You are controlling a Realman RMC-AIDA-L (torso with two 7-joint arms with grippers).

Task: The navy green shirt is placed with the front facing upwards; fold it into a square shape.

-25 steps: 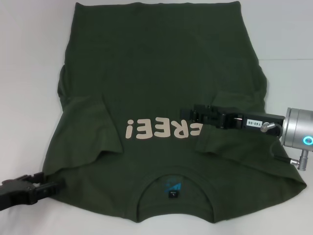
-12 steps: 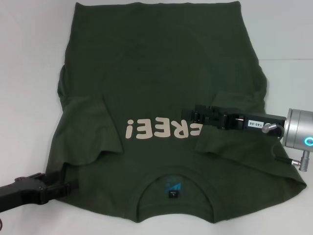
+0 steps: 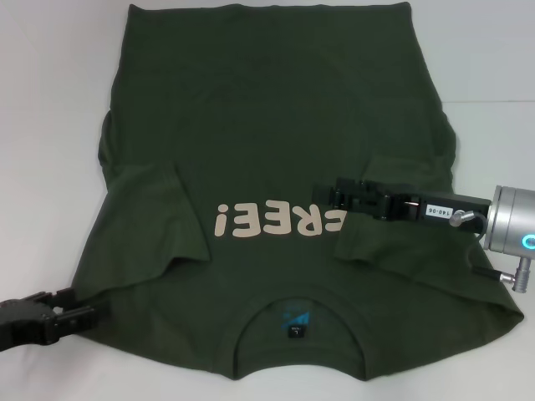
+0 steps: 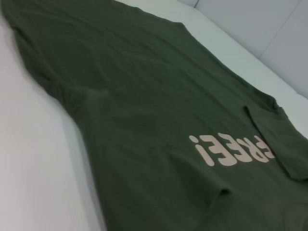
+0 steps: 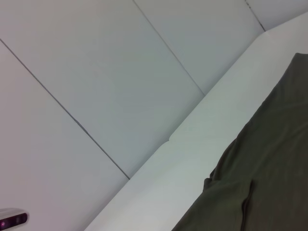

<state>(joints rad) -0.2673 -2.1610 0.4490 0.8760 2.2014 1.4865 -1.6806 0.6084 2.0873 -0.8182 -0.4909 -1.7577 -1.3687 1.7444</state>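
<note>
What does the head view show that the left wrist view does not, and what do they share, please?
Only the head view shows the left claw at the shirt's near left edge, the right claw over the end of the lettering, and the neck label. The left wrist view, not the head view, shows the pale panels beyond the table. Both show the navy green shirt and its cream lettering.

navy green shirt [image 3: 276, 125]: cream "FREE!" on chest, upside down in head view, "F" hidden behind right hand [image 3: 322, 197]. Neck label [image 3: 295, 322]: blue-black, small "L". White sticker [image 3: 436, 210] on right arm: "140-06".
</note>
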